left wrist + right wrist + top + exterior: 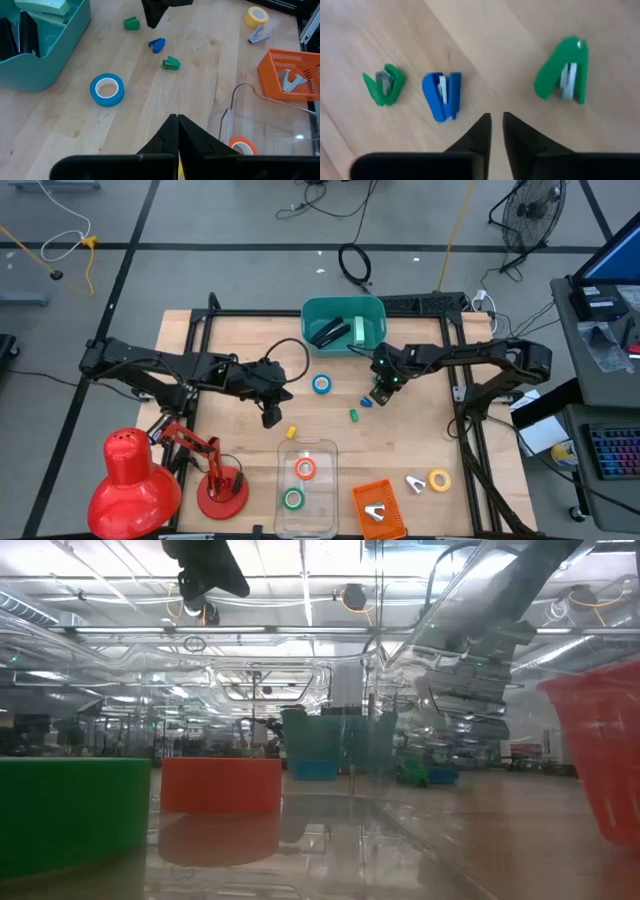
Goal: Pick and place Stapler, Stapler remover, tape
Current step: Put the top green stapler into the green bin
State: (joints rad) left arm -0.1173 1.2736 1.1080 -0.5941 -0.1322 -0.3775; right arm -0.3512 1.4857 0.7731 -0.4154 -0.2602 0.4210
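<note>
The blue tape roll [321,385] [106,90] lies flat on the table. The yellow roll [439,478] lies near the right front, beside a silver remover [413,483]. The orange roll [305,469] and green roll [292,499] lie in the clear tray [330,448]. Staplers rest in the teal bin [343,328]. My right gripper [381,394] [496,121] hovers, open by a narrow gap, over a blue staple remover [442,95] between two green ones [385,85] [562,70]. My left gripper [270,416] [176,125] is shut and holds nothing, near the tray.
An orange basket [375,505] with a silver remover stands at the near edge. A red desk lamp [135,480] fills the near left corner. A small yellow bit [291,432] lies by the tray. Bare wood shows between the blue roll and the tray.
</note>
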